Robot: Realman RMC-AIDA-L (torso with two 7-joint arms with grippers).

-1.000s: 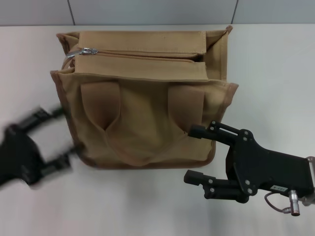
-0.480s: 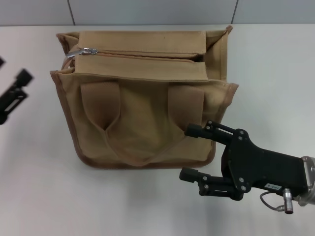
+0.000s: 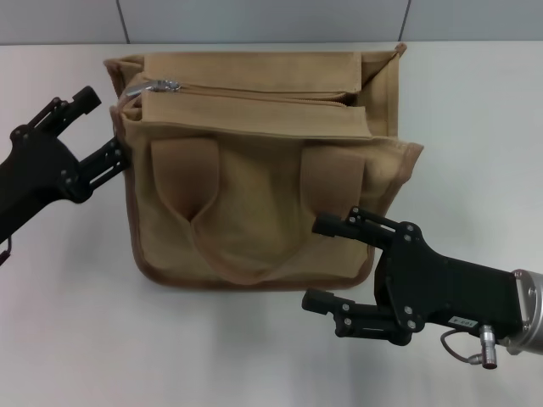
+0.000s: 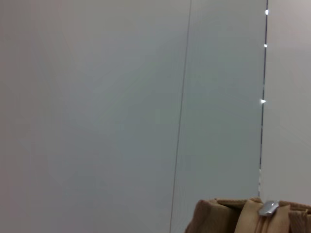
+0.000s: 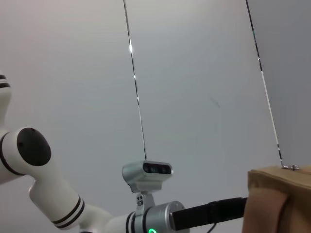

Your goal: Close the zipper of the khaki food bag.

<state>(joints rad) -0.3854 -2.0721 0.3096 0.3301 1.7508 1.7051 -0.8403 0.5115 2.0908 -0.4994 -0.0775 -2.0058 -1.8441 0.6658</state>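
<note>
The khaki food bag [image 3: 254, 203] lies in the middle of the white table, handles toward me. Its zipper [image 3: 254, 91] runs along the top between two flaps, with the silver slider [image 3: 161, 85] at the left end. My left gripper [image 3: 102, 125] is open beside the bag's upper left corner, its nearer fingertip [image 3: 117, 153] at the bag's left edge. My right gripper [image 3: 319, 263] is open at the bag's lower right corner, with one finger over the fabric. The left wrist view shows the bag's top [image 4: 218, 218] and the slider [image 4: 268, 208].
The white table [image 3: 68, 322] surrounds the bag, with a grey wall [image 3: 254, 17] behind it. The right wrist view shows a bag corner [image 5: 279, 199], the wall, and my white left arm [image 5: 43, 189] beyond it.
My left arm swung from the lower left up to the bag's upper left side. The bag shifted a little to the right. My right gripper crept slightly left and down.
</note>
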